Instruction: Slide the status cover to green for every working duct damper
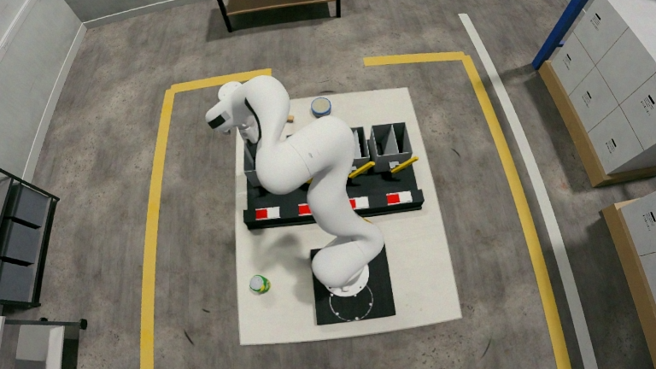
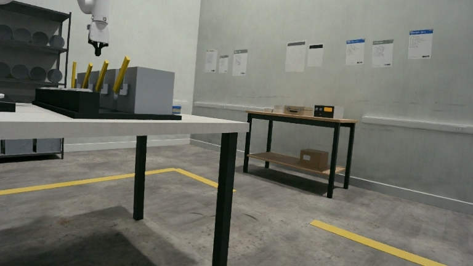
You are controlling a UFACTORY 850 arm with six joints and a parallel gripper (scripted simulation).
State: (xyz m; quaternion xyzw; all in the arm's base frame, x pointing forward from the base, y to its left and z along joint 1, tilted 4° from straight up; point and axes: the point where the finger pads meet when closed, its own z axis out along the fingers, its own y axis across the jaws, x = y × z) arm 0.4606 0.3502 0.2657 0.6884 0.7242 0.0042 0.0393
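Four grey duct dampers stand in a row on a black base (image 1: 333,196). The rightmost damper (image 1: 390,140) is in full view, and my arm covers most of the others. Three of their yellow levers (image 2: 101,71) lean to the right in the exterior view; the farthest stands about upright. Two levers (image 1: 404,164) show from above. The status sliders along the front edge show red beside a white cover, for example the leftmost slider (image 1: 267,213) and the rightmost slider (image 1: 399,197). My gripper (image 2: 98,52) is shut and empty. It points down, above the far end of the damper row, touching nothing. From above, the wrist hides it.
A blue-rimmed round tub (image 1: 320,106) sits behind the dampers. A green and white can (image 1: 260,284) lies near the table's front left. My base stands on a black plate at the front. A small tan piece (image 1: 289,119) lies by the tub.
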